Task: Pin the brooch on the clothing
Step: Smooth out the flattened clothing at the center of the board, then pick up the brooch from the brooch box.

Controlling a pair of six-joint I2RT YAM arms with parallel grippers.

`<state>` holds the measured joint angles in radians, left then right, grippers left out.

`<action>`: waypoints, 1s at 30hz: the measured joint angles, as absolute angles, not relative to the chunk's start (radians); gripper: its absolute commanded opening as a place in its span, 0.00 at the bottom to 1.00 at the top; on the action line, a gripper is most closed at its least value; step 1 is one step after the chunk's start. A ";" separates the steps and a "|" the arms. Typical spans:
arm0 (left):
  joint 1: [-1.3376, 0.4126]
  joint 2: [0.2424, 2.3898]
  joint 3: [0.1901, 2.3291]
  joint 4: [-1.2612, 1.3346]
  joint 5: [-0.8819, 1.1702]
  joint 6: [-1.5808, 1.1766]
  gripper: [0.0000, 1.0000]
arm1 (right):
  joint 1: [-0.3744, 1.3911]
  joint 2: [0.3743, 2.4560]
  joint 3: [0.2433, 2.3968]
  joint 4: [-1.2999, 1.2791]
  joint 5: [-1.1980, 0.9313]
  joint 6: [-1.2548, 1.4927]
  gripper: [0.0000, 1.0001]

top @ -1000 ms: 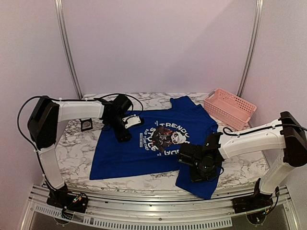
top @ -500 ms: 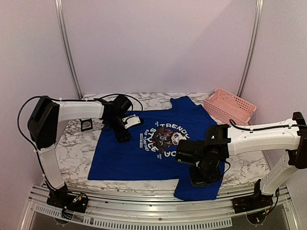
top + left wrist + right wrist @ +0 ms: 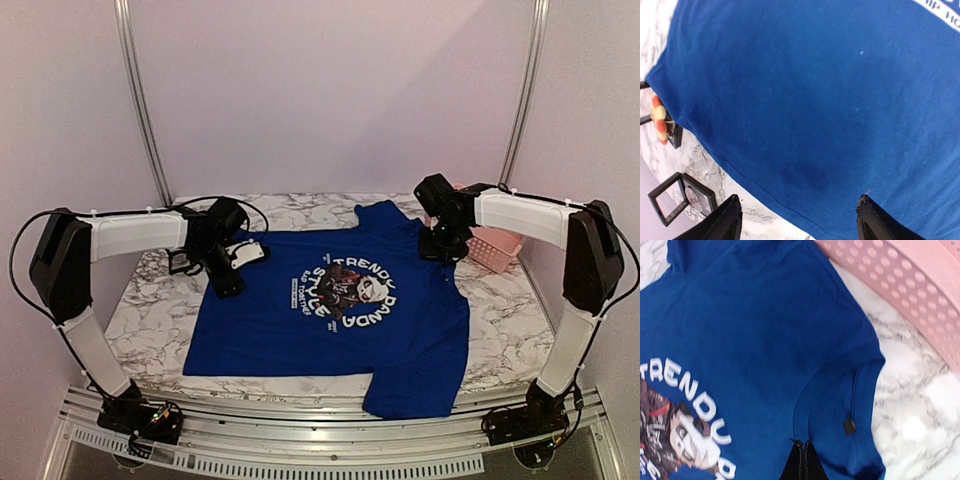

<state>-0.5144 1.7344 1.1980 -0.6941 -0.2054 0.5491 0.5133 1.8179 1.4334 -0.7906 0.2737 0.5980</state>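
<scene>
Fingers [image 3: 731,220] of the left gripper [image 3: 799,199] stand wide apart and hold nothing. They hang over the royal blue short-sleeved T-shirt [image 3: 805,100], just inside its stitched edge. In the top view this gripper sits at 9 o'clock of the shirt's print.

Nearest the arm bases, one sleeve droops over the near edge of the white, grey-veined marble tabletop [image 3: 500,345], at 5 o'clock of the print. The remainder of the shirt lies flat, print facing up.

In the left wrist view, the small round flower-shaped brooch with yellow, orange and red petals [image 3: 659,119] rests at the 9 o'clock border. It sits on a small black square box [image 3: 675,137] just beside the shirt's edge. A second black square frame [image 3: 682,200] lies on the marble at 8 o'clock.

Farther out, the right gripper [image 3: 801,444] is at 2 o'clock of the print. Its fingers [image 3: 796,462] are pressed together, tips above the fabric beside a sleeve seam. They pinch no cloth.

A pink perforated plastic basket [image 3: 495,235] stands just beyond this gripper, at the far right of the table.
</scene>
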 measured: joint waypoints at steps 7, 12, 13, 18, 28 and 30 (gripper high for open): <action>-0.453 1.745 1.211 -0.728 -0.211 0.549 0.79 | 0.390 2.040 1.511 -0.613 0.261 0.486 0.00; -0.389 1.811 1.398 -0.756 -0.191 0.528 0.78 | 0.332 2.080 1.469 -0.553 0.269 0.469 0.00; -0.375 1.829 1.444 -0.749 -0.192 0.521 0.78 | 0.324 2.076 1.460 -0.544 0.270 0.467 0.00; -0.317 1.927 1.615 -0.736 -0.208 0.484 0.77 | 0.305 2.064 1.443 -0.530 0.257 0.442 0.00; -0.262 2.041 1.726 -0.736 -0.283 0.554 0.59 | 0.311 2.064 1.534 -0.603 0.138 0.390 0.14; -0.262 2.042 1.692 -0.719 -0.298 0.635 0.58 | 0.325 2.063 1.566 -0.613 0.120 0.375 0.23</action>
